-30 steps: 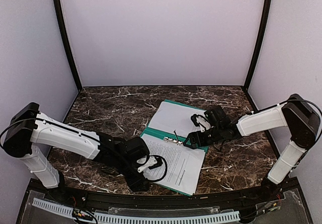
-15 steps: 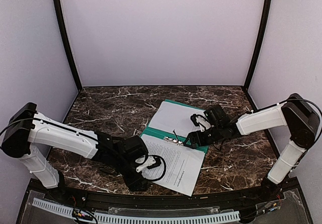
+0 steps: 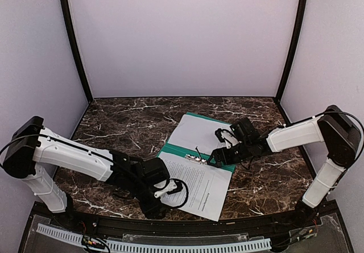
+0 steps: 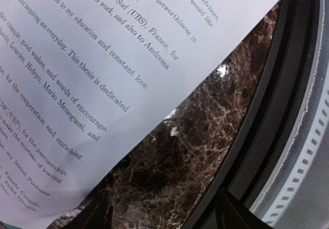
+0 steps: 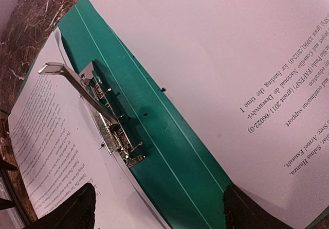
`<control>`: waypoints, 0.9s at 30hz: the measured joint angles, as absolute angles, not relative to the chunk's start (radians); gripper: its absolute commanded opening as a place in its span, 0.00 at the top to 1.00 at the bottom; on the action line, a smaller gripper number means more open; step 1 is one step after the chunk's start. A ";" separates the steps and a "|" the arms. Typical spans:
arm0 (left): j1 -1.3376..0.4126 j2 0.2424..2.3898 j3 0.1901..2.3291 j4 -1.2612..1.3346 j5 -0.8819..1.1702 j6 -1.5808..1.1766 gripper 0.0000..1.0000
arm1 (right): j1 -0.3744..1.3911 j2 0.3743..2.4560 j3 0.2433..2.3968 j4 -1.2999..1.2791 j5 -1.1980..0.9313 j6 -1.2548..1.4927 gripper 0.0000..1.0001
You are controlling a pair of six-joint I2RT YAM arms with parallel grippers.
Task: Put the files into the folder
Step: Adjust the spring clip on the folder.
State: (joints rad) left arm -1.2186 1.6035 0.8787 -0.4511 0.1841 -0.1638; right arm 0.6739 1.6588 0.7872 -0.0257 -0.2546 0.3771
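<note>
The teal-green folder (image 3: 168, 149) lies open on the marble table, its spine (image 5: 169, 141) bare between the two files. One white printed sheet (image 3: 196, 132) lies on the far half, the other (image 3: 203, 183) on the near half. The metal clip (image 5: 105, 113) sits by the spine with its lever raised. My right gripper (image 3: 218, 148) hovers open over the spine, its jaws (image 5: 159, 213) straddling the green strip with nothing between them. My left gripper (image 3: 170, 189) is open at the near sheet's left edge (image 4: 103, 59), over bare marble (image 4: 169, 172), its jaws (image 4: 164, 218) empty.
The table's black front rail (image 4: 267, 116) runs right beside my left gripper. Purple walls enclose the table on three sides. Marble (image 3: 125, 122) shows to the left of the folder and to its right (image 3: 267, 179).
My left gripper has edged slightly toward the table's near edge along the sheet's border. The right arm, the folder and the far sheet have not moved.
</note>
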 measured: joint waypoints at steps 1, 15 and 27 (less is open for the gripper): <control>-1.219 1.611 0.882 -0.455 0.172 -0.164 0.31 | 0.674 1.659 0.787 -0.026 -0.255 0.377 0.17; -1.203 1.623 0.891 -0.508 0.003 -0.176 0.31 | 0.674 1.659 0.787 -0.026 -0.254 0.375 0.17; -1.194 1.602 0.891 -0.503 0.036 -0.171 0.31 | 0.674 1.659 0.787 -0.027 -0.255 0.375 0.17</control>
State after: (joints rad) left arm -1.1938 1.6024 0.8906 -0.5026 0.0360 -0.1711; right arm 0.6739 1.6588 0.7872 -0.0265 -0.2546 0.3752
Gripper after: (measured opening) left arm 0.690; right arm 0.829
